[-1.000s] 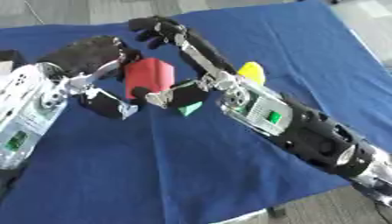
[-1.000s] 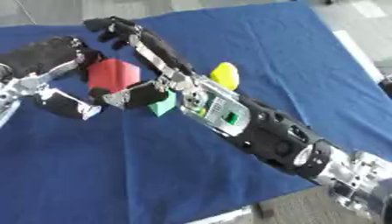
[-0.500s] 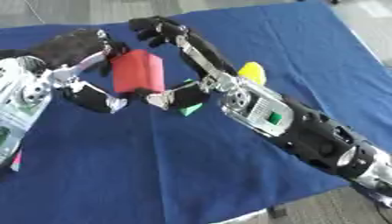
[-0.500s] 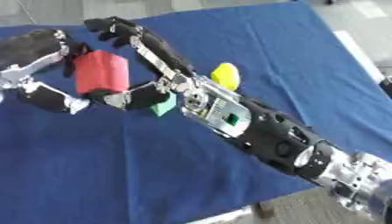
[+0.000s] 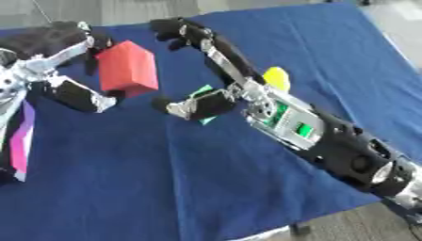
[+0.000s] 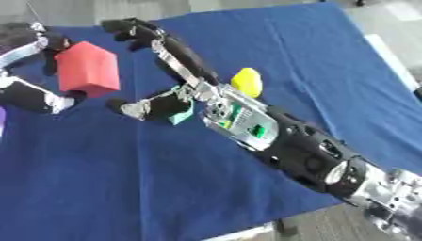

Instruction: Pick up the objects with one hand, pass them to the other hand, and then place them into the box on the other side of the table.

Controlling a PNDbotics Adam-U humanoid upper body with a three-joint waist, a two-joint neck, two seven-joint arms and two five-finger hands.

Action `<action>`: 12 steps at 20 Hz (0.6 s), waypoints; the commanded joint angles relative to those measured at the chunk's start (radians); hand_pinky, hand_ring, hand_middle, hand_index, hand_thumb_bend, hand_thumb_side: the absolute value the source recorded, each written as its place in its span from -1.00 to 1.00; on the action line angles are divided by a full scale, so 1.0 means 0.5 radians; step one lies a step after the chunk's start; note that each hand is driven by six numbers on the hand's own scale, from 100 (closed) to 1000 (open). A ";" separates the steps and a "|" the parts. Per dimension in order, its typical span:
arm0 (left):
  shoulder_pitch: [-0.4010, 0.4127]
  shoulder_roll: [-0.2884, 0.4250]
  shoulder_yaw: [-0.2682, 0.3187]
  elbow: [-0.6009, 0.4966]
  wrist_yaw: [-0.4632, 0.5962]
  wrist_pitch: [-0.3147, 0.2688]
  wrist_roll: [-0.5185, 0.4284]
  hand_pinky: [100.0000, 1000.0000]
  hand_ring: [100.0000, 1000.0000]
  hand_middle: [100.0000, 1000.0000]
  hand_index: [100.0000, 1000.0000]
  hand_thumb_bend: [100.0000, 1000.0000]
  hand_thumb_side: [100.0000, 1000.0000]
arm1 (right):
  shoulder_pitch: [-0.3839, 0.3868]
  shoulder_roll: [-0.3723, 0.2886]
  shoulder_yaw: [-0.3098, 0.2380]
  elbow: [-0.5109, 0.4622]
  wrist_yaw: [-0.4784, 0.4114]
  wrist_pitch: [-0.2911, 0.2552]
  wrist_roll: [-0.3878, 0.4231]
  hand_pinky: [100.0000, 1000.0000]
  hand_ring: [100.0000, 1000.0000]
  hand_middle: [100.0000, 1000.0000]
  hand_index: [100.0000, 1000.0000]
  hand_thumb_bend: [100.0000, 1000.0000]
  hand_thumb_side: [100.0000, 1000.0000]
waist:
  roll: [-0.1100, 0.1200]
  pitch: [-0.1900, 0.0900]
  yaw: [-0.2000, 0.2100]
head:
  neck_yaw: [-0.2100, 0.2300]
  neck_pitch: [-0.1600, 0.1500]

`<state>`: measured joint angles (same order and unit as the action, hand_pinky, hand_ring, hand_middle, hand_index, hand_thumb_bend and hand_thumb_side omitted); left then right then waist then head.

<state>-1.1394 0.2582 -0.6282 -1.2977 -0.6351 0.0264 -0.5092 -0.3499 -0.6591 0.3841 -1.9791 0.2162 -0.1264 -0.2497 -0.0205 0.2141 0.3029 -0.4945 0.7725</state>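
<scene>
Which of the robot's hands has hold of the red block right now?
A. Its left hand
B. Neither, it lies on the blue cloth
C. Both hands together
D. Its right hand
A. The red block sits between the curled fingers and thumb of the left hand, lifted off the blue cloth, while the right hand is spread open beside it with a gap between them.

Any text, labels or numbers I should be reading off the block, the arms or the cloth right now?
None can be read.
Red block in the left hand: plain faces, no print visible.
Right forearm: green patches, too blurred to tell if they carry text.
Yellow object, green object and blue cloth: no markings visible.
</scene>
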 commanded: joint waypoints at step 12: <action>0.040 0.303 0.166 -0.078 0.095 0.076 0.024 1.00 -0.10 -0.58 -0.44 -1.00 -0.65 | 0.042 -0.073 -0.029 -0.042 0.023 -0.028 0.000 0.47 0.60 0.63 0.82 -0.13 -1.00 | 0.011 -0.063 0.004 | 0.311 -0.005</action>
<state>-1.1045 0.3715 -0.5666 -1.3214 -0.5956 0.0600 -0.5024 -0.3231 -0.6665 0.3836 -1.9791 0.2218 -0.1349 -0.2492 -0.0205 0.2138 0.3041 -0.3627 0.7725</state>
